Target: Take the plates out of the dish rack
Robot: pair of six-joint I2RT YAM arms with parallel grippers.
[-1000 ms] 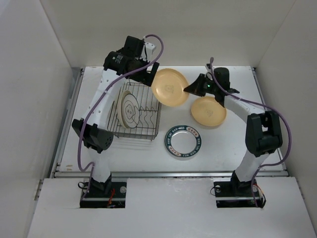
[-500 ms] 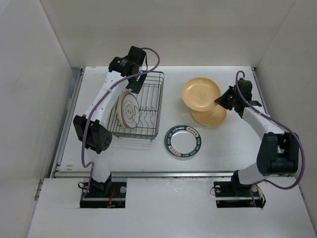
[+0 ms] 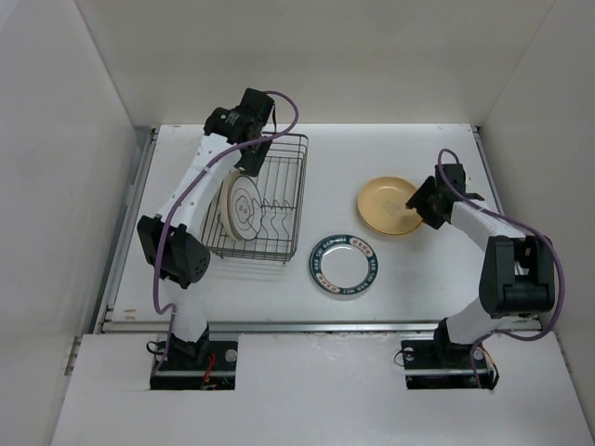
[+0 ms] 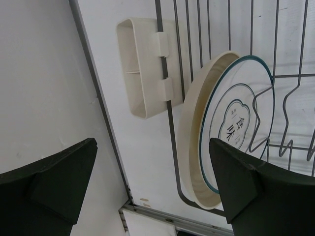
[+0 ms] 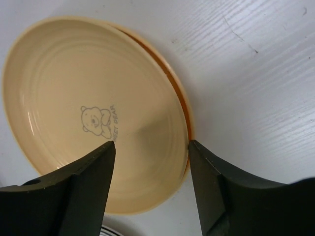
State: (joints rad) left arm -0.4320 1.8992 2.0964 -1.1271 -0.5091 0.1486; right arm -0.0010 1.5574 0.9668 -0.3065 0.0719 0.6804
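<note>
Standing in the dish rack (image 3: 279,177): two plates are leaning on edge at its left end, a plain cream plate (image 4: 192,147) and a white plate (image 4: 236,123) with teal rings and a centre motif.
Tan plates (image 3: 389,205): two are lying stacked on the counter (image 3: 279,297) at right, the top one showing a bear print.
Teal-rimmed plate (image 3: 343,265): lying flat on the counter near the rack.
Left gripper (image 4: 152,182): hovering spread wide over the rack's left end.
Right gripper (image 5: 150,172): jaws standing apart over the stack, pinching nothing.
</note>
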